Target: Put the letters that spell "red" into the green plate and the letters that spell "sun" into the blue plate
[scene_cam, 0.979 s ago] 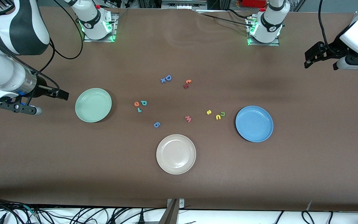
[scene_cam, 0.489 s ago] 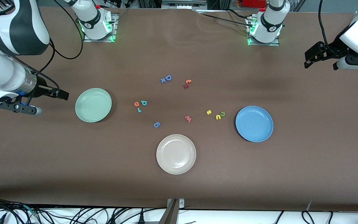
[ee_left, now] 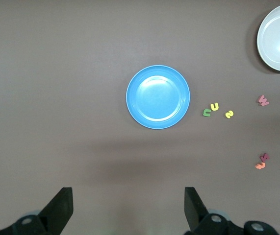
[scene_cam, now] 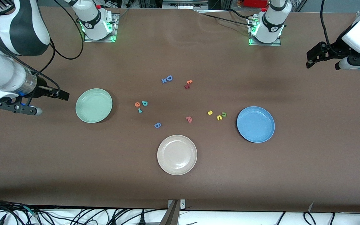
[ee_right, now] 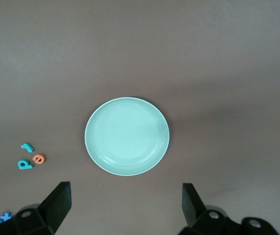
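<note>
The green plate [scene_cam: 93, 105] lies toward the right arm's end of the table, and the blue plate [scene_cam: 255, 124] toward the left arm's end. A teal d [scene_cam: 144, 103], an orange e [scene_cam: 137, 104] and a teal r [scene_cam: 140, 110] lie together on the table beside the green plate. A yellow s [scene_cam: 210, 112], a yellow u [scene_cam: 219, 117] and an olive n [scene_cam: 224, 114] lie beside the blue plate. My right gripper [scene_cam: 62, 94] hangs open and empty beside the green plate [ee_right: 127, 136]. My left gripper [scene_cam: 312, 61] hangs open and empty over the table's end, apart from the blue plate [ee_left: 158, 97].
A cream plate [scene_cam: 177, 154] sits nearer to the front camera than the letters. A blue D [scene_cam: 168, 78], a red and orange pair [scene_cam: 188, 83], a pink w [scene_cam: 189, 119] and a blue g [scene_cam: 157, 125] lie scattered mid-table. Both arm bases stand at the table's back edge.
</note>
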